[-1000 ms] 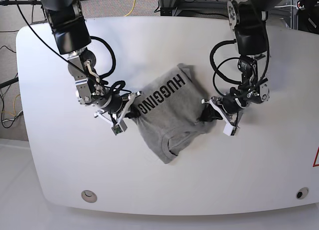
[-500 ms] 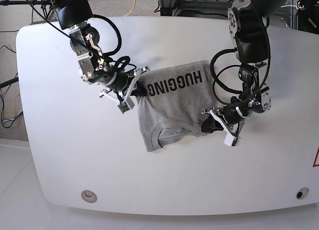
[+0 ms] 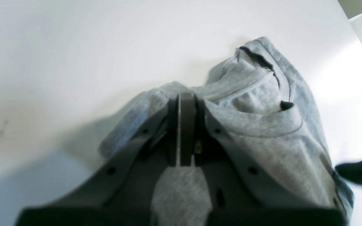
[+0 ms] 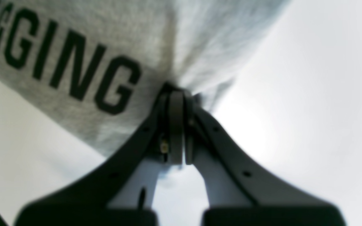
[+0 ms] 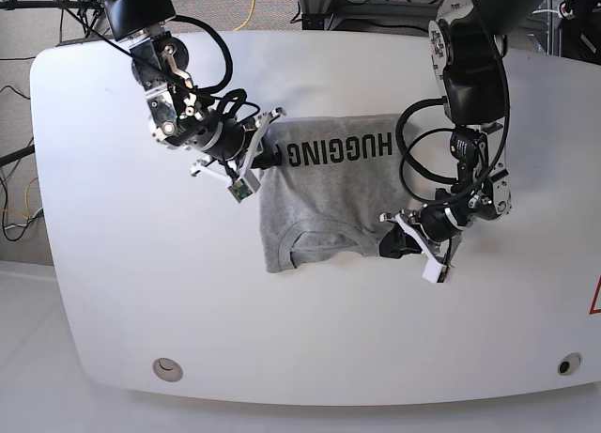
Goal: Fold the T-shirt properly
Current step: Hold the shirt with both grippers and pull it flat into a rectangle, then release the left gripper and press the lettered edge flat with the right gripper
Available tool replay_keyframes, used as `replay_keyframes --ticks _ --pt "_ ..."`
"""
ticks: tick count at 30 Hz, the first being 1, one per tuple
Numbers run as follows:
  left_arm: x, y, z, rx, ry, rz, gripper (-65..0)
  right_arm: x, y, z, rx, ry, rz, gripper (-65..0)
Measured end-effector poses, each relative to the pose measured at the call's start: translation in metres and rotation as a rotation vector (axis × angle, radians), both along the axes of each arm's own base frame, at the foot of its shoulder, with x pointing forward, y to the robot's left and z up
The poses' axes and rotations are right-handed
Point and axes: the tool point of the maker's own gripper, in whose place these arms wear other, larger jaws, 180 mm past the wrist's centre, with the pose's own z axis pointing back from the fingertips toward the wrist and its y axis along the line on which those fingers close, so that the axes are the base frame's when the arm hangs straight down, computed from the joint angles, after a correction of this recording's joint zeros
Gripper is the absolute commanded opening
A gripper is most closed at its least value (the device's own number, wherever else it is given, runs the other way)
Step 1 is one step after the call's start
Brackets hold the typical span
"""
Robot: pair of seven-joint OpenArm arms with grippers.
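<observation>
Item: T-shirt (image 5: pixel 324 203), lying mid-table (image 5: pixel 113 292), lettering up, collar toward the near edge. My right gripper (image 5: pixel 266 157) is pinching the lettered corner; my left gripper (image 5: pixel 392 245) is clamping fabric by the collar. I am judging both pinches should be pulling evenly, keeping the cloth taut and square.

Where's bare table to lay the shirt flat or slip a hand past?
Bare table spans the near edge and the side left of the right gripper. Crowded mid-table: T-shirt stretched between it and the left gripper, both clamped on cloth.
</observation>
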Motion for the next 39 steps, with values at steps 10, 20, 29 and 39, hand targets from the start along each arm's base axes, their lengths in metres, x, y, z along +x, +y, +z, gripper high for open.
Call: replay_keyframes --ticks 10,20,29,39 --pt "-0.006 0.049 -0.007 0.084 0.018 0.033 -65.0 0.023 -0.021 0.052 -0.063 -0.127 -0.002 -65.0" --pt "-0.049 0.098 -0.025 0.184 0.054 0.084 -65.0 -0.010 0.058 0.056 -0.027 -0.093 0.233 -65.0" --pt "-0.093 0.136 -0.008 0.346 0.050 0.099 -65.0 -0.030 0.095 0.051 0.002 -0.075 0.321 -65.0" --pt "-0.113 0.167 0.048 0.507 -0.022 0.156 -65.0 -0.057 0.121 -0.004 -0.015 0.099 0.383 -65.0"
